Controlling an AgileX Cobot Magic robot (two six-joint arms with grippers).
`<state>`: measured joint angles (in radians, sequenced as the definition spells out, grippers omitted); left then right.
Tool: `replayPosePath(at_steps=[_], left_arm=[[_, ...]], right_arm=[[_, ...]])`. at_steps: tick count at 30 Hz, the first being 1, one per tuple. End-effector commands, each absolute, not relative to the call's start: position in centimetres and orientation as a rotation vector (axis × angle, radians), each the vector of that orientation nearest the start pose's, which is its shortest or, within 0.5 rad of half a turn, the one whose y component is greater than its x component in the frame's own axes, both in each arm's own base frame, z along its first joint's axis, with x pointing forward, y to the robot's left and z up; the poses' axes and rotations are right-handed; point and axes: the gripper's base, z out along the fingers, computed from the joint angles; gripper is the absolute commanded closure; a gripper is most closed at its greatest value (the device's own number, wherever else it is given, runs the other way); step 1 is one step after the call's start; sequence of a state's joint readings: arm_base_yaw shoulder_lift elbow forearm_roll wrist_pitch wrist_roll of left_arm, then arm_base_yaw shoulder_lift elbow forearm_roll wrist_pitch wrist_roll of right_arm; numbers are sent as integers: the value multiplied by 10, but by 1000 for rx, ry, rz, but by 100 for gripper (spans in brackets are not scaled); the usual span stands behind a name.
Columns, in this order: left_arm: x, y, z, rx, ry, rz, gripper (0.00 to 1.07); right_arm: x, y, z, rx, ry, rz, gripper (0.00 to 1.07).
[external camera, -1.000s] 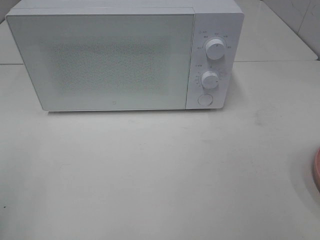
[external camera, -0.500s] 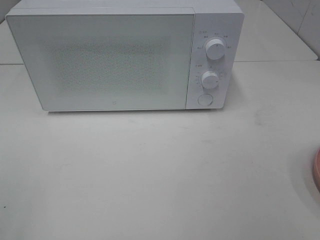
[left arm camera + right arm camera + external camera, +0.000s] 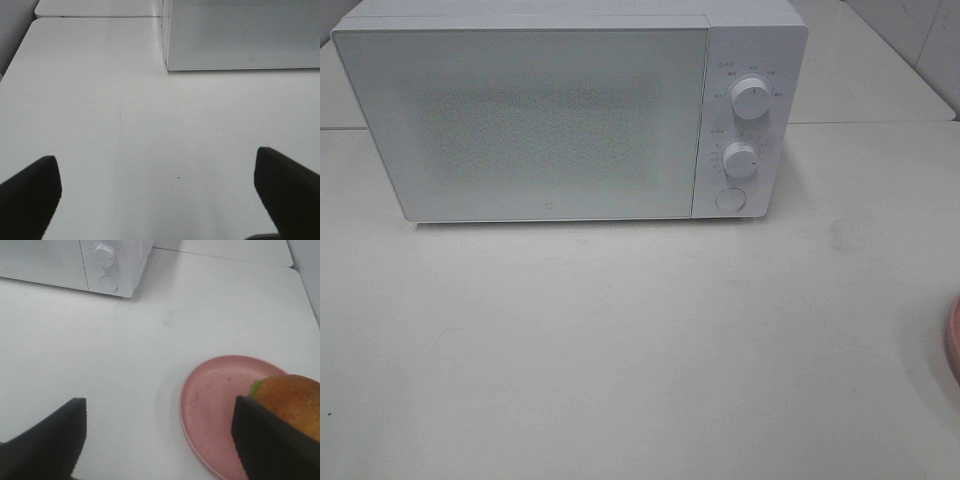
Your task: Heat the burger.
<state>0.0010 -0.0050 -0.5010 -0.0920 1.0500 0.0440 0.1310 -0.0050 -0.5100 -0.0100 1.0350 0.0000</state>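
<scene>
The burger [image 3: 292, 402] sat on the pink plate [image 3: 212, 405], partly behind one finger of the right pincer [image 3: 157, 440], which stood spread with nothing between its fingers; the left pincer [image 3: 157, 192] hung spread wide over bare table [image 3: 150, 125], near the microwave [image 3: 570, 110]; one burger, one plate, one microwave with two knobs and a round button; its door was closed.

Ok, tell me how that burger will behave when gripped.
The burger looks stacked, with lettuce under a rounded bun, so it may squash or shear apart. Its glossy top could slip. It sits on the pink plate, which would probably slide if pushed.
</scene>
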Motion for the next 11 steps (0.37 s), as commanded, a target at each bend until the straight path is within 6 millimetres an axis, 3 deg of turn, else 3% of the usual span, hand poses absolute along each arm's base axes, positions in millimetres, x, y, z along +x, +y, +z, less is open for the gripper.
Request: replayPosePath(at_steps=[1,11], left_arm=[[-9,-8,279,47,1985,-87,3],[-9,-8,279,47,1985,-87,3]], right_arm=[[-8,-2,281,-122,1989,72,31],[-8,-2,281,-122,1989,72,31]])
